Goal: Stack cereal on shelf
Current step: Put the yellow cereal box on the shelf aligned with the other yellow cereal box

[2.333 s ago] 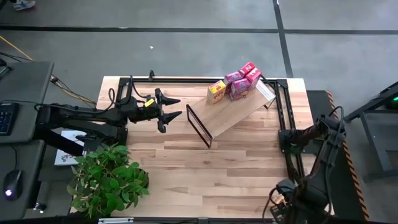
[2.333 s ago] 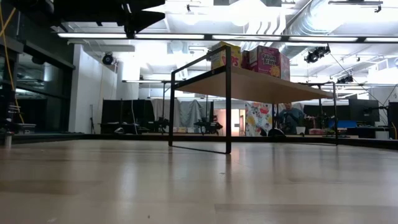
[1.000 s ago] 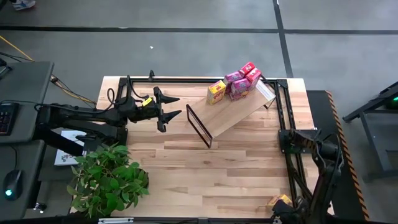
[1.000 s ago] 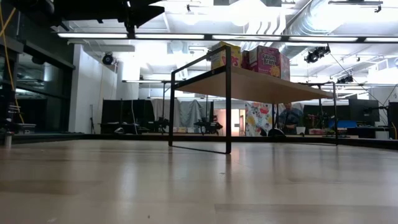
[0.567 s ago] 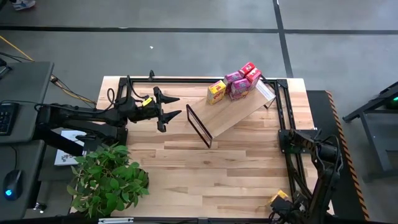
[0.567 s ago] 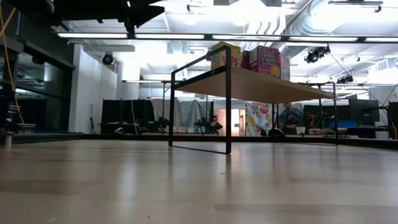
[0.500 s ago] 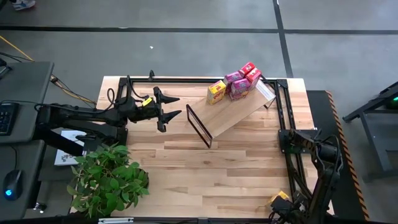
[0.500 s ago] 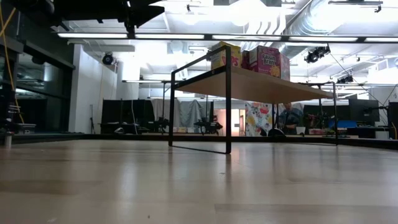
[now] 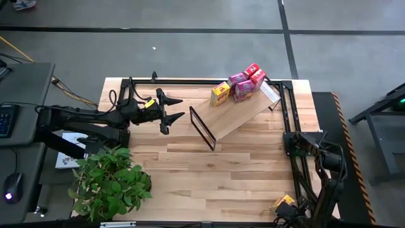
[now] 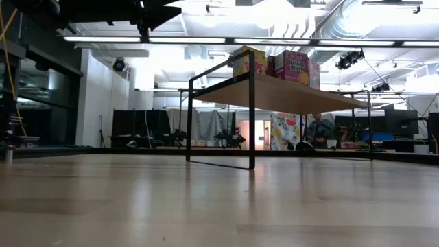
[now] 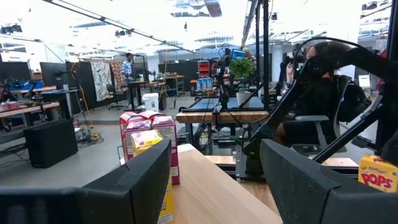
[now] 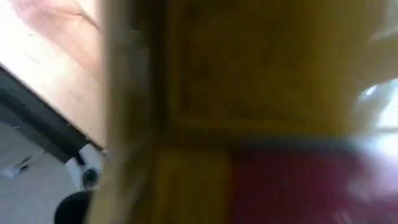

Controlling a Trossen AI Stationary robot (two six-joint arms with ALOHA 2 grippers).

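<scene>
The shelf [image 9: 237,117] stands slantwise on the table's far half, on its black wire ends. At its far right end stand several cereal boxes: a yellow one [image 9: 220,93], two pink ones [image 9: 242,85] and two red ones [image 9: 255,73]. Another yellow cereal box [image 9: 282,204] is at the table's near right corner. My right gripper [image 9: 291,211], shut, points steeply down close over this box, which fills its wrist view [image 12: 249,74]. My left gripper [image 9: 182,108] hangs open and empty left of the shelf. My right gripper is close over the yellow cereal box at the near right corner. Its wrist hides the fingertips from above and its own view is blurred, so I cannot tell whether it touches the box.
A potted plant [image 9: 111,180] stands at the table's near left corner. Black rails [image 9: 290,136] run along the table's right and far edges. The bare wood between the shelf and the near edge [image 9: 215,177] is free room.
My right arm has sunk a good way at the near right corner and its gripper has tipped more steeply down toward the yellow cereal box. The box lies where it was.
</scene>
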